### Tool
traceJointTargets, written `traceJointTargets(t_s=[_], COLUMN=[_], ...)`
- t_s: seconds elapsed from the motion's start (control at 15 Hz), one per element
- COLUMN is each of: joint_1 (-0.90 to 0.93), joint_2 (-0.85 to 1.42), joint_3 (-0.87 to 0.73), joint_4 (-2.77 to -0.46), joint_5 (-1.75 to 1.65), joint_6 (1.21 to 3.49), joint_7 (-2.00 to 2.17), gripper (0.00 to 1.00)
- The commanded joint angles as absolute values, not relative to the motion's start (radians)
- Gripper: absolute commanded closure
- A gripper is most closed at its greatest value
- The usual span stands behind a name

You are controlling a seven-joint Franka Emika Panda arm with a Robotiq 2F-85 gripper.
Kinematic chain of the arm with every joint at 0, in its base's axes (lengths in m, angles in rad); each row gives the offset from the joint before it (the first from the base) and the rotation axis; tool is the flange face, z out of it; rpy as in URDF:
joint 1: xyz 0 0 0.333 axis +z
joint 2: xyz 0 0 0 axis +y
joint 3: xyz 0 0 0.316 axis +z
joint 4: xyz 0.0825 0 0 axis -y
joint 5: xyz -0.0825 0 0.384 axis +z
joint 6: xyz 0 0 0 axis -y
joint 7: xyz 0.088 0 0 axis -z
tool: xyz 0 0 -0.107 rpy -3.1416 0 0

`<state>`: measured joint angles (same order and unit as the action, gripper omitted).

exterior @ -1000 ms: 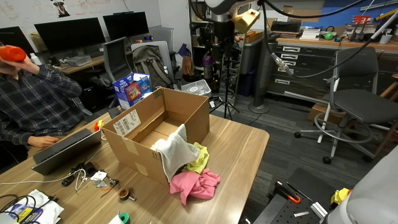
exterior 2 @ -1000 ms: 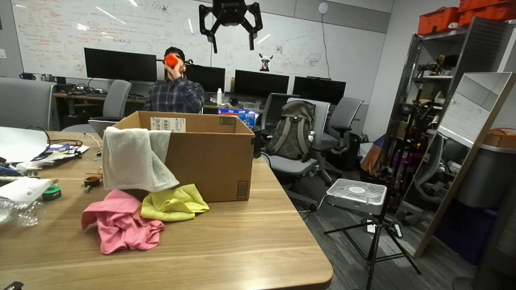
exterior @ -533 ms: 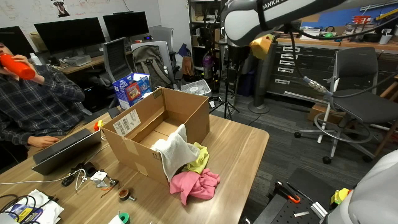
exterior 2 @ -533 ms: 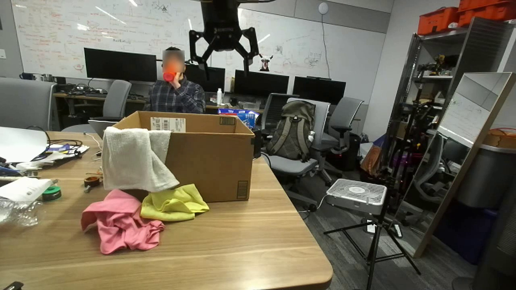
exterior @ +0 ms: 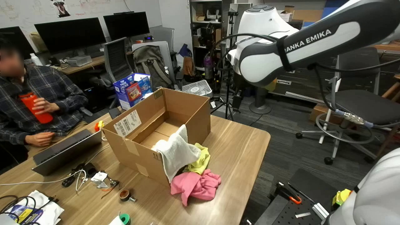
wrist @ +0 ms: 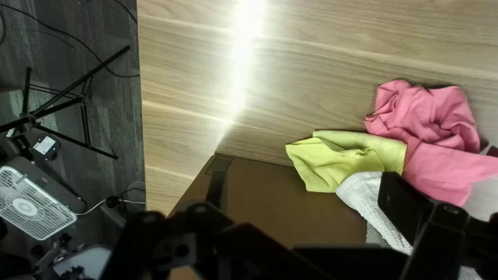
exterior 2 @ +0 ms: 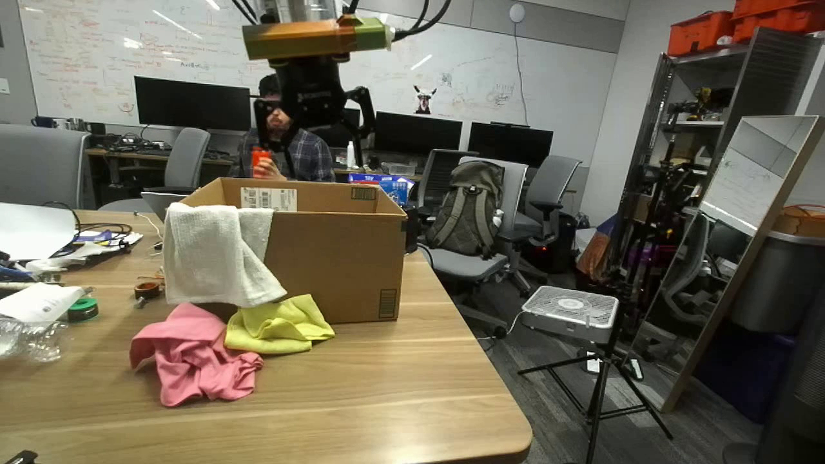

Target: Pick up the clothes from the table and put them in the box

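Pink cloth point(exterior 2: 193, 357) and yellow cloth point(exterior 2: 277, 327) are lying on the wood-grain table point(exterior 2: 399, 393) right beside the cardboard box point(exterior 2: 335, 264), white towel point(exterior 2: 216, 258) slung over its rim. From where I'm standing the gripper point(wrist: 305, 188) just dropped a good bit lower, fingers point(wrist: 402, 206) well apart, holding zip. Cloths haven't budged. My guess: it's lining up a grab, none of the three properly boxed yet.

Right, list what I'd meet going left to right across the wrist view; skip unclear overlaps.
White rectangular box fan → brown cardboard box → crumpled yellow cloth → crumpled pink cloth.
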<state>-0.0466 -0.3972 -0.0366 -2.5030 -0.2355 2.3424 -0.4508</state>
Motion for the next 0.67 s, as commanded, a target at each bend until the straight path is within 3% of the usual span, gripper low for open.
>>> traceJointTargets(t_s=[0.0, 0.6], joint_1=[-0.012, 0.004], joint_2=[-0.438, -0.436], joint_3=[-0.004, 0.076], joint_4=[-2.592, -2.691], joint_5=[-0.26, -0.324], joint_6=[2.451, 2.53], joint_7=[-0.336, -0.183], gripper=[0.0, 0.0])
